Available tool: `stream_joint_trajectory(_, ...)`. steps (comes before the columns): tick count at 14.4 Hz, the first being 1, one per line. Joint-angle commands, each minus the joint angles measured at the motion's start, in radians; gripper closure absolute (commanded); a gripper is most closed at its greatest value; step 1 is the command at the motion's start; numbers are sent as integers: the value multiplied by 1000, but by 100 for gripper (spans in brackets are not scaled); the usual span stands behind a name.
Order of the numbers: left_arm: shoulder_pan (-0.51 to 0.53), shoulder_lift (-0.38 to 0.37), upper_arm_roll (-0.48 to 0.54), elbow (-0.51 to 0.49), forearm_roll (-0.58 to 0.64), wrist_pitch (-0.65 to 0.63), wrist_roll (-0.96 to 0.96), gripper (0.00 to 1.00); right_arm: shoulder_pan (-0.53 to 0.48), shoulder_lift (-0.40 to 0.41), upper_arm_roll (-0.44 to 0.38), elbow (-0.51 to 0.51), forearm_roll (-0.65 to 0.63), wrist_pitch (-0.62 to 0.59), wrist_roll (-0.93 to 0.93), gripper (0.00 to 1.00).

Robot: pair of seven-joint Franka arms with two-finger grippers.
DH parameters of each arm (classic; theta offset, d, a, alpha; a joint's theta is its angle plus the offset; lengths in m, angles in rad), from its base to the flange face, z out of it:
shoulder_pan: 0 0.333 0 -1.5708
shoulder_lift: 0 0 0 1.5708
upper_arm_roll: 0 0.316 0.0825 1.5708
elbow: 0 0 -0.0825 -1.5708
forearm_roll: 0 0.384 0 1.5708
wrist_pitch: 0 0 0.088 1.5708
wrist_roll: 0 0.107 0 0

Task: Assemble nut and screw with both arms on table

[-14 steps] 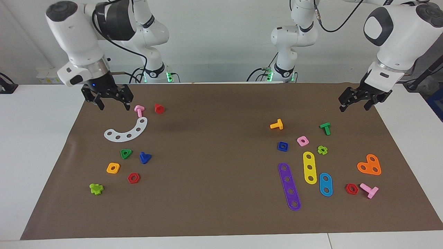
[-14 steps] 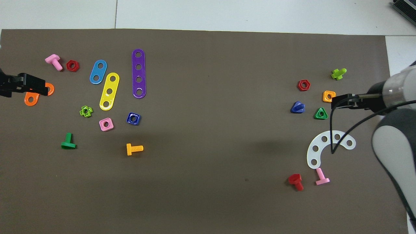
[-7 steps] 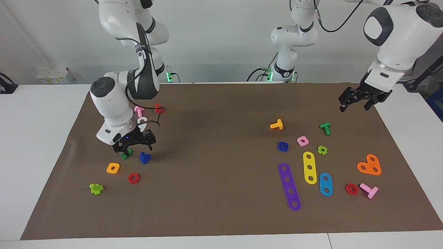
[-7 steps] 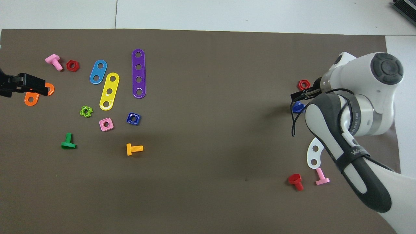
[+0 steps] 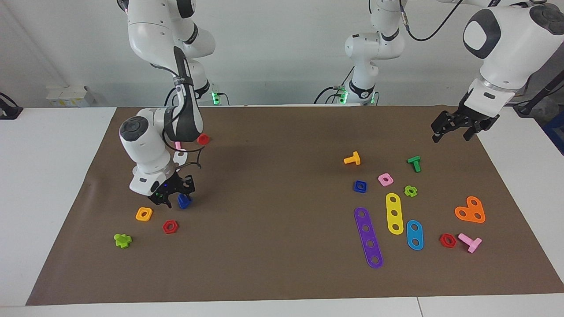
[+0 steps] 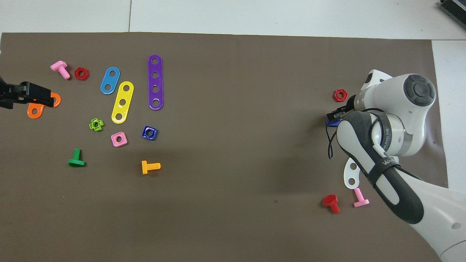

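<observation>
The dark-blue screw [image 5: 184, 201] lies on the brown mat [image 5: 273, 185] toward the right arm's end; in the overhead view only its edge [image 6: 330, 122] shows beside the wrist. My right gripper [image 5: 175, 197] [image 6: 335, 116] is low over it, open, with fingers on either side of the screw. The dark-blue square nut [image 5: 360, 186] [image 6: 149, 132] lies flat toward the left arm's end. My left gripper [image 5: 452, 133] [image 6: 34, 97] is open and empty, waiting in the air over the mat's edge and the orange heart plate [image 6: 34, 111].
Around the screw lie an orange square nut [image 5: 144, 214], a red hex nut [image 5: 170, 226] and a lime piece [image 5: 122, 240]. A white curved plate [image 6: 351, 174] is partly under the right arm. Near the blue nut lie a pink nut [image 5: 385, 179], an orange screw [image 5: 352, 159] and a purple strip [image 5: 368, 237].
My right arm has swung from the mat's robot-side corner out to the blue screw and lowered its gripper around it. The left arm has not moved.
</observation>
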Motion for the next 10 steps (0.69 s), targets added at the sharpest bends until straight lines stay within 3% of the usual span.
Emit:
stream_joint_trajectory(1,10,-29,-6,-34,-4,4,13,0,-5,0,6,-27,23,27,-38,48)
stream_joint_trajectory(5,10,-29,-6,-34,-4,3,13,0,1,0,6,-39,23,39,-29,53)
stream_joint_trajectory(8,9,-29,-6,-34,-4,3,13,0,2,0,6,-57,23,62,-31,63)
stream_joint_trajectory(9,10,-29,-6,-34,-4,3,13,0,2,2,6,-59,23,62,-31,94)
stream_joint_trajectory(10,9,-29,-6,-34,-4,3,13,0,2,2,6,-58,25,60,-17,100)
